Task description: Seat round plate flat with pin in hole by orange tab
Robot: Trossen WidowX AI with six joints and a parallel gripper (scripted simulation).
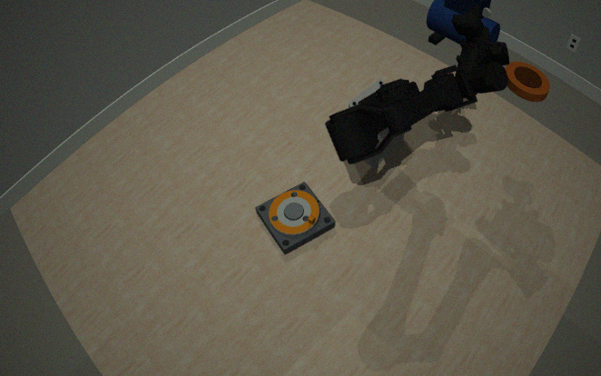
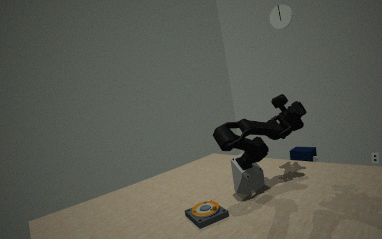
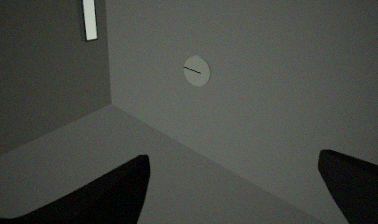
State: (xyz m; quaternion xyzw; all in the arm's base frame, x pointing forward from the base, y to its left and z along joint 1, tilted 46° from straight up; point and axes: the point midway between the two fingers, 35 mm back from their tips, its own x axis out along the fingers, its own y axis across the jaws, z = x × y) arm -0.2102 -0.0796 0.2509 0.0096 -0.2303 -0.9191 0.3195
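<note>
The round plate [image 1: 294, 223] [image 2: 198, 213], an orange ring with a pale inner ring, sits around the grey post [image 1: 293, 211] [image 2: 205, 207] on the dark square base [image 1: 293, 241] [image 2: 208, 221]. Its orange tab [image 1: 311, 219] [image 2: 214, 208] is on the right side, with a hole just beside it. In the exterior view the plate's right side looks slightly raised. The pin cannot be made out. My gripper [image 3: 232, 161] is open and empty, its fingers wide apart in the wrist view. It is high up and far from the plate, facing the walls.
The wooden table [image 1: 176, 210] [image 2: 142, 208] carries the arm's pale mount [image 2: 248, 179]. Beyond its far edge are a blue box [image 2: 303, 153] and an orange ring-shaped object [image 1: 536, 94]. A round clock [image 2: 280, 22] [image 3: 197, 77] hangs on the wall. Arm shadows fall right of the base.
</note>
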